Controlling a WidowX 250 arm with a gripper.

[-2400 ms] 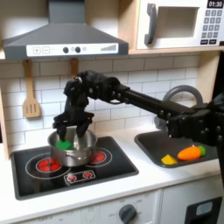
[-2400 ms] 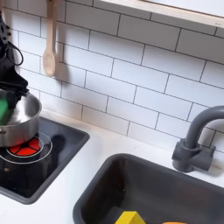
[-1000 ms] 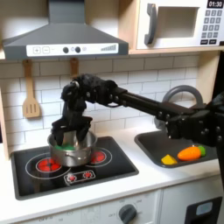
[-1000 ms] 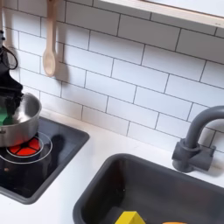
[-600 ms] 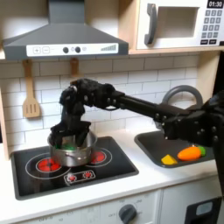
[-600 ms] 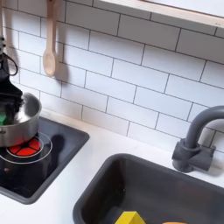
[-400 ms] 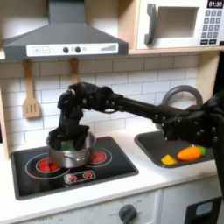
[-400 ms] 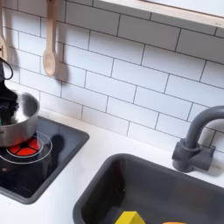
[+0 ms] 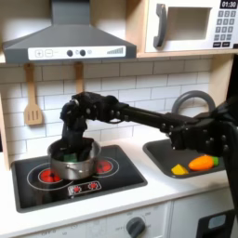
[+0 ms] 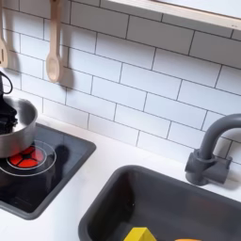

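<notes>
A silver pot [image 9: 72, 165] stands on the black stove top [image 9: 121, 178], between the two red burners. My gripper [image 9: 69, 147] reaches down into it from the right on a long black arm, and its fingers are wide open. A green thing that lay in the pot is now mostly hidden behind the fingers. In the second exterior view the pot [image 10: 17, 139] sits at the left edge, with the gripper [image 10: 6, 115] dark above it and partly cut off.
The sink [image 9: 165, 149] at the right holds an orange piece [image 9: 201, 162] and a yellow piece [image 9: 178, 169], with a grey faucet [image 9: 191, 100] behind. A wooden spatula [image 9: 33, 104] hangs on the tiled wall. A wooden spoon [image 10: 54, 45] hangs near the pot.
The gripper sank into the pot, and both then slid a little to the left in both exterior views. The green thing has dropped mostly out of sight.
</notes>
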